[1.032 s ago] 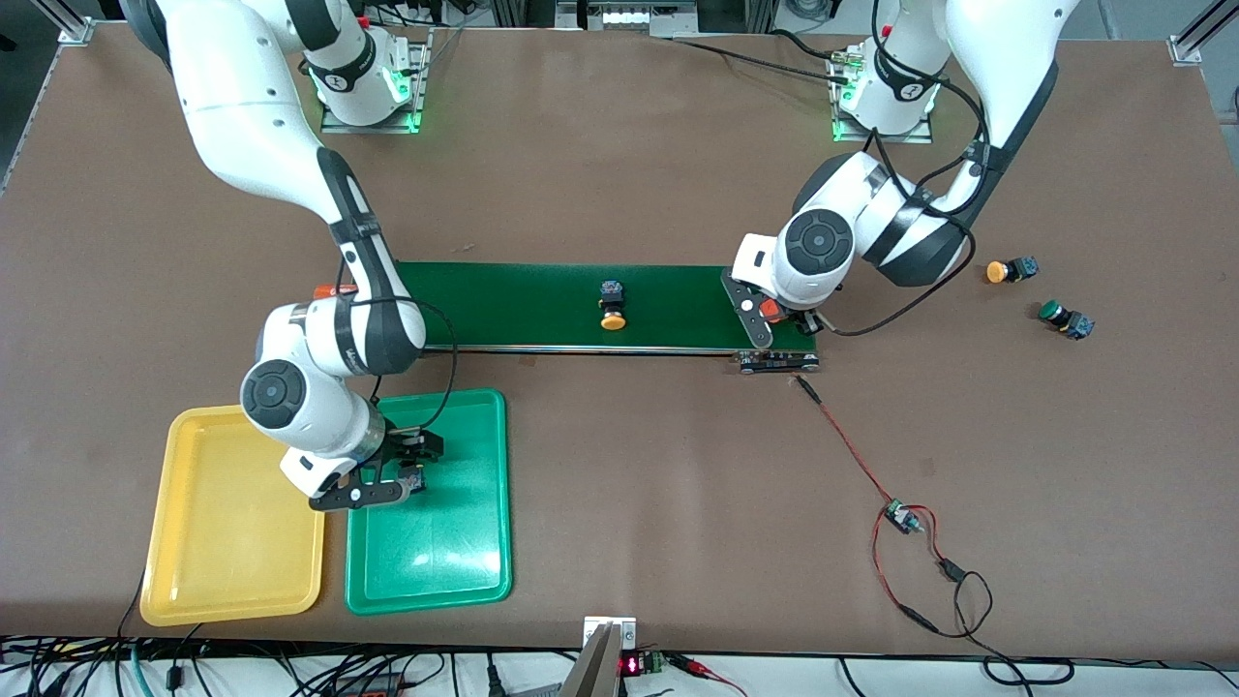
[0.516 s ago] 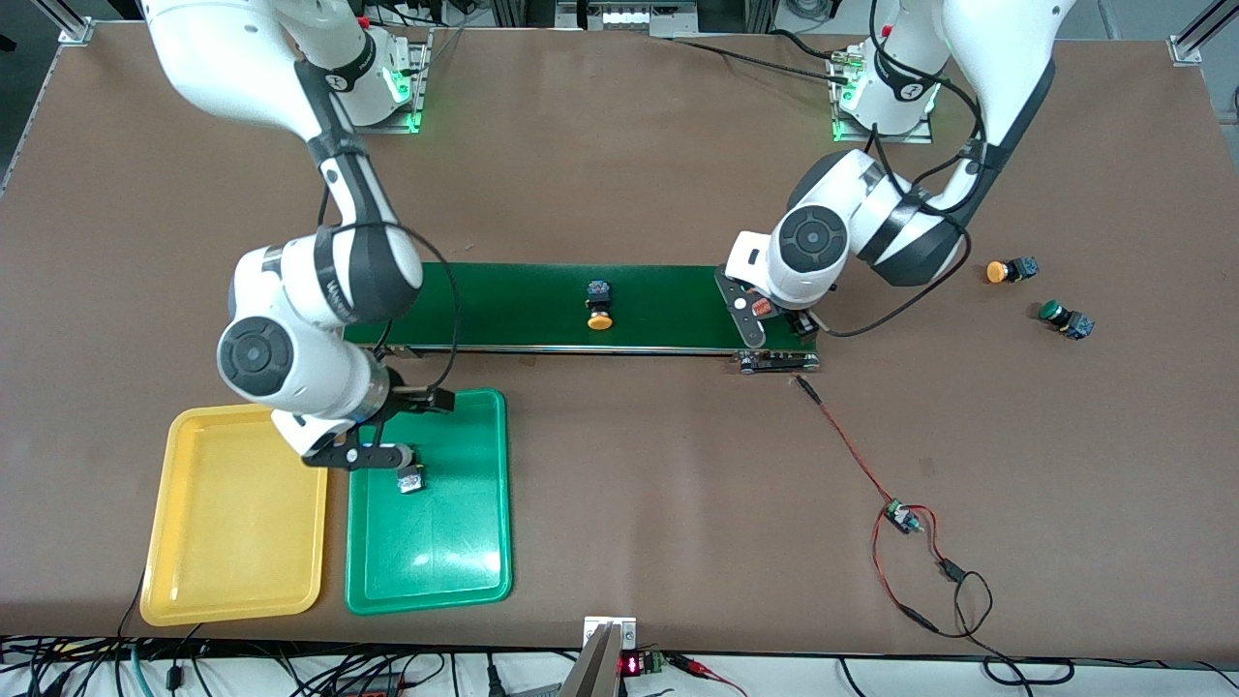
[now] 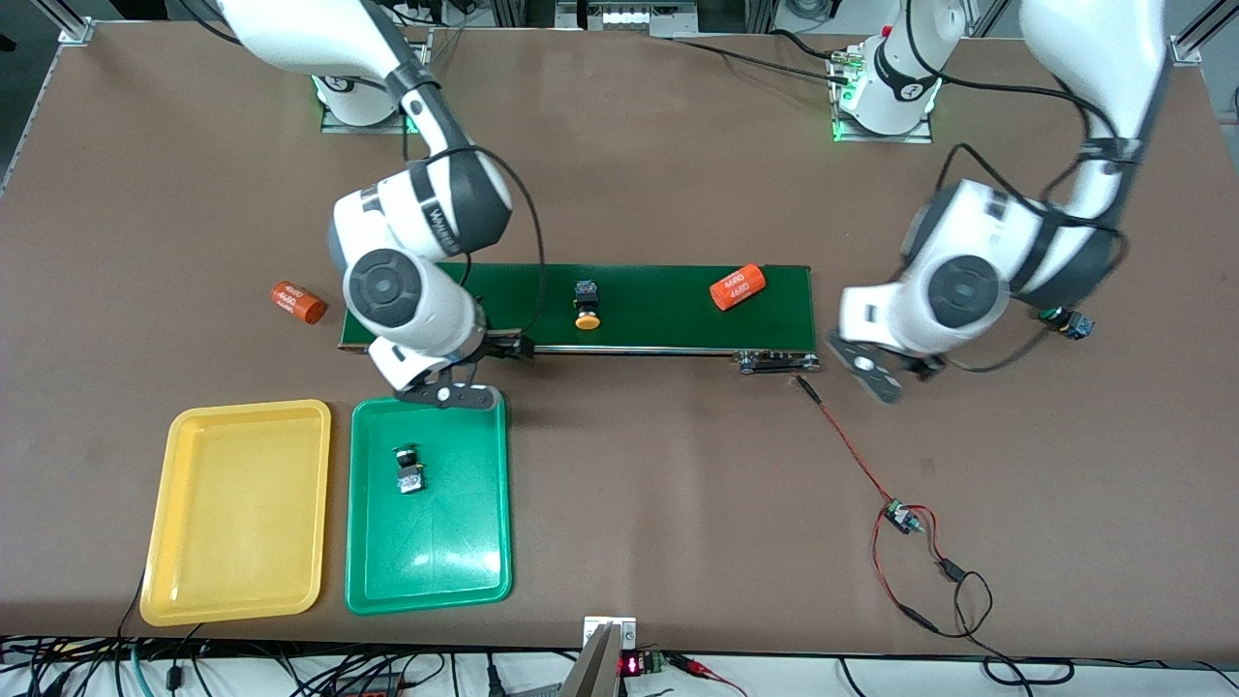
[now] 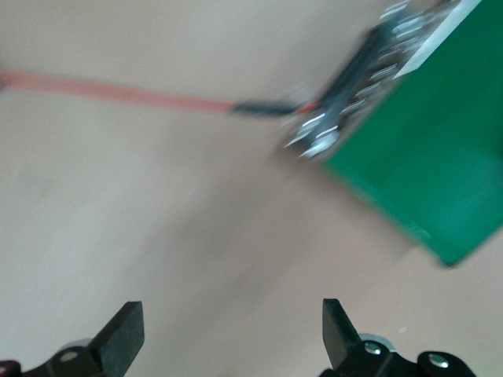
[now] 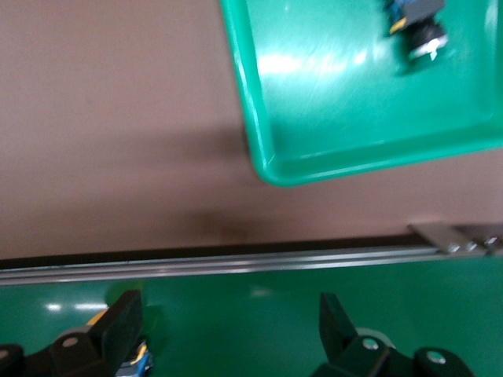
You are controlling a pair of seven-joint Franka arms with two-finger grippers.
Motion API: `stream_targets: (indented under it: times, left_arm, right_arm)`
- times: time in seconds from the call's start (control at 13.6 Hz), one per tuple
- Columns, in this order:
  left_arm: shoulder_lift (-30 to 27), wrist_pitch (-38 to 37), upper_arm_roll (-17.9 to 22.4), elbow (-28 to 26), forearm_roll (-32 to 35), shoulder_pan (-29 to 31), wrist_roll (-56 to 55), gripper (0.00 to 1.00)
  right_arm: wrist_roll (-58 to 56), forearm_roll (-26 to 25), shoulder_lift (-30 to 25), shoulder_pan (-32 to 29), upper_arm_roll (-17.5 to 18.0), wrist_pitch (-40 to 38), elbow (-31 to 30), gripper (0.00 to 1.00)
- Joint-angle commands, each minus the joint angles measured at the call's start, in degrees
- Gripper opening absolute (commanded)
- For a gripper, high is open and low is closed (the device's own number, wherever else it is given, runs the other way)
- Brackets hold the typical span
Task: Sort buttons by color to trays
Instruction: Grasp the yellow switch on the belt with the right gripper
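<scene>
Orange button lies mid-frame on the belt: light, rigid, smooth-capped, likely best pinched across its boxy body. Right gripper, jaws released, hangs just beside it; left gripper, jaws released, centre-right over the counter.

A robotics lab: 2 Franka arms bolted to a brown table, loose wiring.

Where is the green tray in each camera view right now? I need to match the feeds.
Front view: the green tray lies low in the picture, beside the yellow tray, nearer the camera than the belt, with one button in it.
Left wrist view: not in it.
Right wrist view: one corner of the green tray shows at the upper edge, button inside.
Shared landmark: the belt.
</scene>
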Motion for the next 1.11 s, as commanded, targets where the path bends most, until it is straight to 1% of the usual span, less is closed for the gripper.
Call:
stream_targets:
  times: [0.0, 0.15, 0.29, 0.44, 0.52, 0.59, 0.66, 0.81, 0.96, 1.03]
  left_arm:
    - [0.2, -1.2, 7.8, 0.6, -0.7, 0.6, 1.3, 1.0]
    - [0.7, -1.2, 11.9, 0.1, -0.2, 1.0, 0.9, 1.0]
    - [1.7, -1.3, 16.7, -0.9, -0.1, 1.5, 0.3, 1.0]
    - [2.1, -0.9, 20.0, -3.0, -0.1, 2.7, 0.5, 1.0]
    - [2.6, -0.5, 21.5, -2.9, -0.2, 3.3, 0.3, 1.0]
    - [3.2, 0.5, 24.5, -2.7, -0.8, 3.3, 0.1, 1.0]
    - [3.9, 2.8, 26.9, -3.0, -2.1, 3.4, -1.0, 1.0]
    - [5.2, 5.4, 30.5, -3.3, -8.1, 3.4, -4.8, 1.0]
    - [5.5, 7.1, 32.8, -4.3, -13.0, 3.4, -10.5, 1.0]
    - [5.5, 9.0, 33.6, -4.6, -14.1, 3.4, -14.8, 1.0]
  right_arm:
    - [6.4, -0.2, -2.4, 3.8, -0.4, 0.1, -4.0, 1.0]
    - [9.7, -0.2, -3.5, 6.7, -0.5, 0.1, -6.1, 1.0]
    - [10.0, -0.4, -4.9, 7.8, -0.4, 0.1, -8.2, 1.0]
    - [9.8, -2.9, -4.9, 11.1, -0.4, 0.1, -9.9, 1.0]
    - [9.9, -3.6, -4.9, 11.6, -0.4, 0.4, -10.6, 1.0]
    - [9.9, -3.6, -4.8, 11.6, -0.4, 0.9, -11.4, 1.0]
    - [9.9, -3.6, -4.4, 11.6, -0.4, 1.2, -11.8, 1.0]
    - [9.9, -3.6, -4.2, 11.8, -0.4, 3.9, -13.8, 1.0]
    - [9.4, -3.6, -3.8, 11.3, -0.4, 7.5, -15.8, 1.0]
    - [9.4, -3.6, -3.4, 10.9, -0.4, 8.5, -16.1, 1.0]
